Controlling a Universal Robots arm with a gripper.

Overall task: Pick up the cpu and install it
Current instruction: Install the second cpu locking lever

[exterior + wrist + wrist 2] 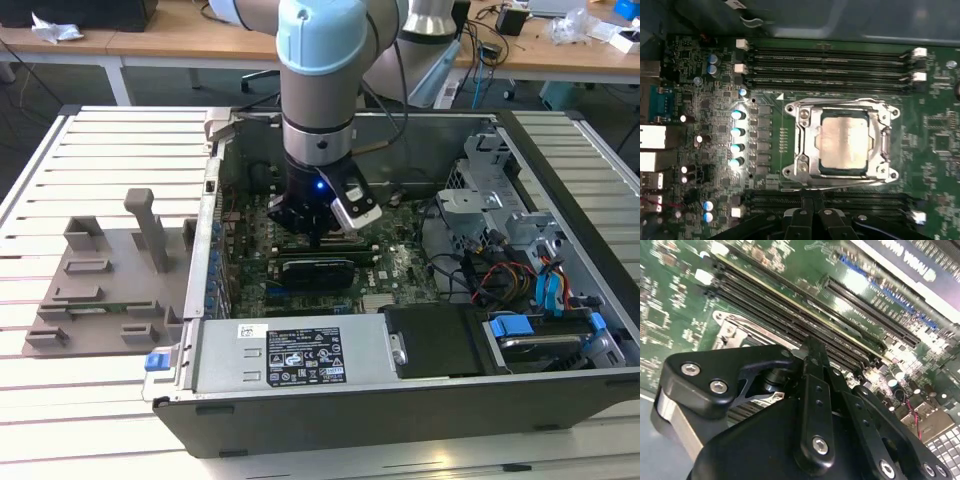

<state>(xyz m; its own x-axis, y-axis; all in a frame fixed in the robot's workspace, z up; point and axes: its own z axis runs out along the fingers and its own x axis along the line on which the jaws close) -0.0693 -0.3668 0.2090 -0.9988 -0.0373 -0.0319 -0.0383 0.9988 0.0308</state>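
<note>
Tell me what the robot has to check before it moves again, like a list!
1. Is the cpu in the socket frame? Ok, it sits inside, flat as far as the first wrist view shows.
2. Is the cpu fully seated? Cannot tell.
3. Is the gripper over the motherboard? Ok, it is low inside the computer case.
4. Is the gripper holding anything? No, it is shut on nothing.
5. Is the grey tray outside the case? Ok, it lies on the table at the exterior view's left.
</note>
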